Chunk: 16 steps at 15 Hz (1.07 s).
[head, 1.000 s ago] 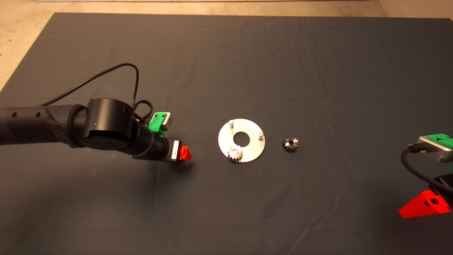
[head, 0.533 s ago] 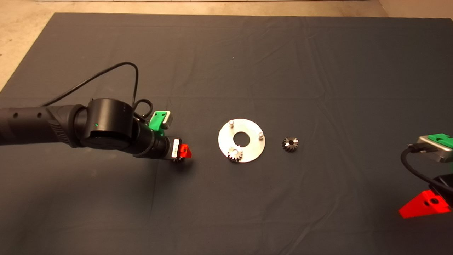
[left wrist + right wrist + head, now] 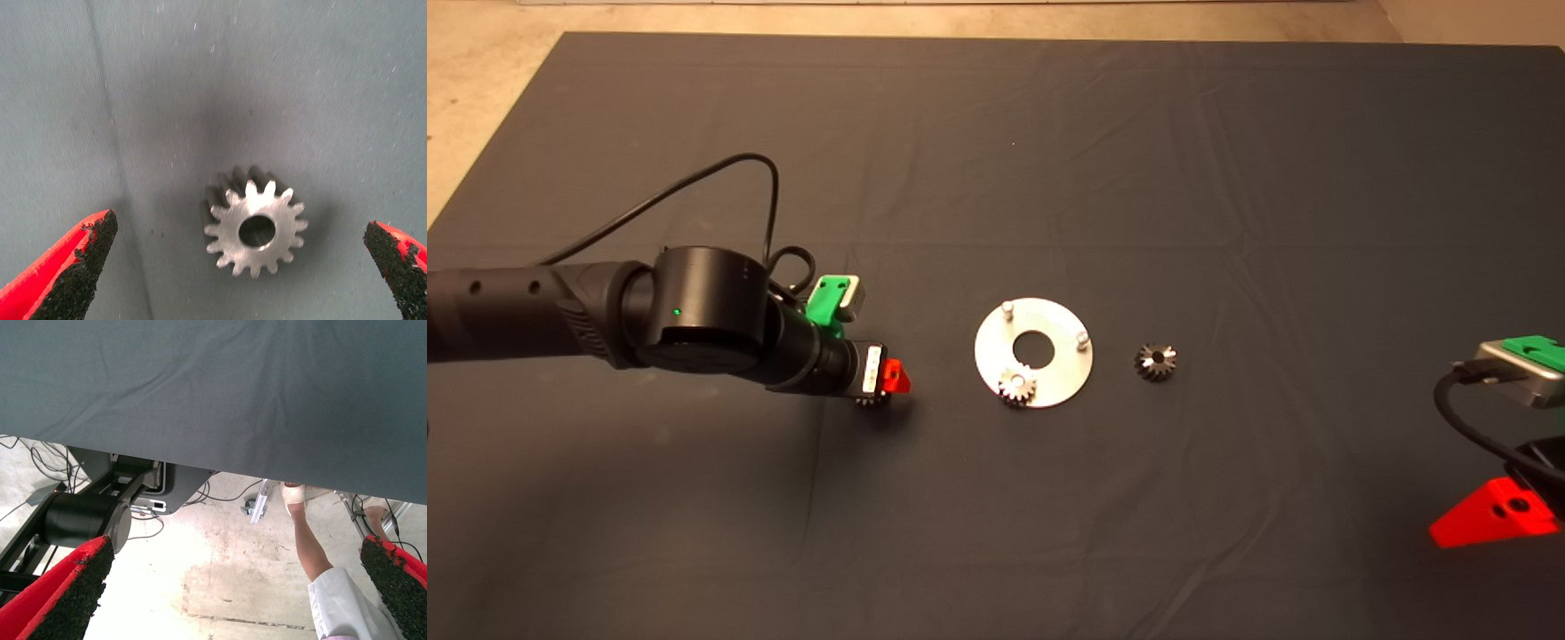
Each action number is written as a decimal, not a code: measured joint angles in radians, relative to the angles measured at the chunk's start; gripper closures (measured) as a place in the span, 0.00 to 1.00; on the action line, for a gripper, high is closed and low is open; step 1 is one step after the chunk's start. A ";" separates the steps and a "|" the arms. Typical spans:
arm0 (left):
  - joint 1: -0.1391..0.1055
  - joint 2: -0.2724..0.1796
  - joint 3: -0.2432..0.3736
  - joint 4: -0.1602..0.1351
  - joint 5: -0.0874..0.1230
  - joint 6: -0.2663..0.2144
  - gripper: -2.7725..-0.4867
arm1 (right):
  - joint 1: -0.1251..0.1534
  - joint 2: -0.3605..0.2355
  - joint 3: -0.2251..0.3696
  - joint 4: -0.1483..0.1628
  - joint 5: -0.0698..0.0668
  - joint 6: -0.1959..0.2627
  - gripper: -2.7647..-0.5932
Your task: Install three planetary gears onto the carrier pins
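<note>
The left gripper (image 3: 240, 267) hangs low over the dark grey mat (image 3: 996, 178) on the desk, its two red fingers with black pads (image 3: 80, 267) spread wide apart and grasping nothing. Directly between those fingers, touching neither, a small bright silver spur gear with pointed teeth and a centre hole (image 3: 255, 228) lies flat on the mat. In the head view this gear shows only as a sliver (image 3: 864, 401) under the left gripper's tip (image 3: 889, 380).

Further out from the left gripper, towards the middle of the mat, lies the flat shiny round metal disc with a large centre hole (image 3: 1063, 378). A second bright silver spur gear (image 3: 1017, 386) sits on the disc at the part of the rim nearest the left gripper. Two short upright silver pins stand bare on the disc: one (image 3: 1007, 308) at the far rim, one (image 3: 1082, 338) at the side away from the gripper.

Just beyond the disc, apart from it, a darker grey bevel gear (image 3: 1156, 361) rests on the mat.

The right gripper (image 3: 1489, 516) waits well away at the mat's edge, fingers spread and empty; its wrist view shows a person's leg (image 3: 313, 547) on the floor.
</note>
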 joint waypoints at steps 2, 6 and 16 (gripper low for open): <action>0.000 0.000 0.000 0.008 0.000 0.000 0.06 | 0.000 0.000 0.000 0.000 0.000 0.000 0.01; 0.000 0.000 0.000 0.033 0.000 0.001 0.14 | 0.000 0.000 0.000 0.000 0.000 0.000 0.01; 0.029 0.013 0.000 0.053 0.000 0.001 0.18 | 0.000 0.003 0.000 0.001 0.000 0.000 0.01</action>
